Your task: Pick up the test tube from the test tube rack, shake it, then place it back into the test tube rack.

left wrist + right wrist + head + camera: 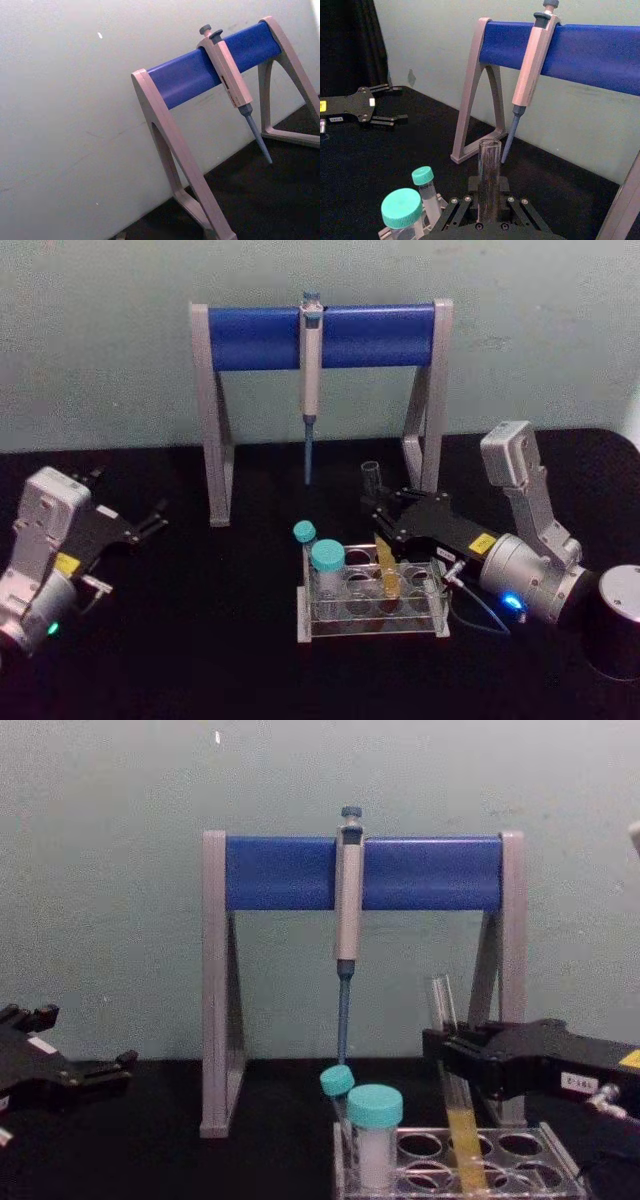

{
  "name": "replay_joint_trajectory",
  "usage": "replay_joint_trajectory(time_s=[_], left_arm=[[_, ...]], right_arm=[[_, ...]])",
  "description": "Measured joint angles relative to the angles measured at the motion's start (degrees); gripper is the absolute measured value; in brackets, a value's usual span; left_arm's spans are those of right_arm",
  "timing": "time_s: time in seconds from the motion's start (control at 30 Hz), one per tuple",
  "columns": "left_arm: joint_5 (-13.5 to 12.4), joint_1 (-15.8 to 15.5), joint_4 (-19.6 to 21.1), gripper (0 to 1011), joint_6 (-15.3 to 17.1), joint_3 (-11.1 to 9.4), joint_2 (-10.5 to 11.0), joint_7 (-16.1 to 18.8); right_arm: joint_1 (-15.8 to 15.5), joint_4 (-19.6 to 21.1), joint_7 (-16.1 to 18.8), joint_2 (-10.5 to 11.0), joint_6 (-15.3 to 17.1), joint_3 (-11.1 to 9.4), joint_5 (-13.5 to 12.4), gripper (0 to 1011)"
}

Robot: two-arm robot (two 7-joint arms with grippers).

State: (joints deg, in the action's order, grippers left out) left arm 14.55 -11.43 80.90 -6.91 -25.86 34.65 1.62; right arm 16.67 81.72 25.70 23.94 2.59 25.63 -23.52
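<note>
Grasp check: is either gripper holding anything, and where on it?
Right gripper holds the test tube on its upper part, below the rim; left gripper holds nothing.

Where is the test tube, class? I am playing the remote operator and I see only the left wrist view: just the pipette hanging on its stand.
Observer: The test tube leans with its yellow-filled end down in the test tube rack.
Operator: Is anything holding it?
Observer: The right gripper is shut on its upper part.
Operator: Where is the left gripper?
Observer: It sits open at the left side of the table, apart from the rack.
</note>
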Motion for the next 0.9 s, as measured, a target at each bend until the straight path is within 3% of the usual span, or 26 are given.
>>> replay_joint_trajectory(time_s=[0.27, 0.63, 0.9], left_arm=[[0.0, 0.0, 0.0, 1001, 0.0, 0.0, 0.0, 0.0], [0.0, 0.0, 0.0, 1001, 0.0, 0.0, 0.0, 0.0], [0.0, 0.0, 0.0, 1001, 0.0, 0.0, 0.0, 0.0]], right_arm=[[-0.4, 0.3, 0.9, -0.2, -1.4, -1.0, -0.4, 229], [-2.2, 5.2, 0.9, -0.2, -4.5, -4.4, -3.0, 229], [-3.6, 8.1, 0.2, -0.9, -11.8, -7.8, -3.5, 229]])
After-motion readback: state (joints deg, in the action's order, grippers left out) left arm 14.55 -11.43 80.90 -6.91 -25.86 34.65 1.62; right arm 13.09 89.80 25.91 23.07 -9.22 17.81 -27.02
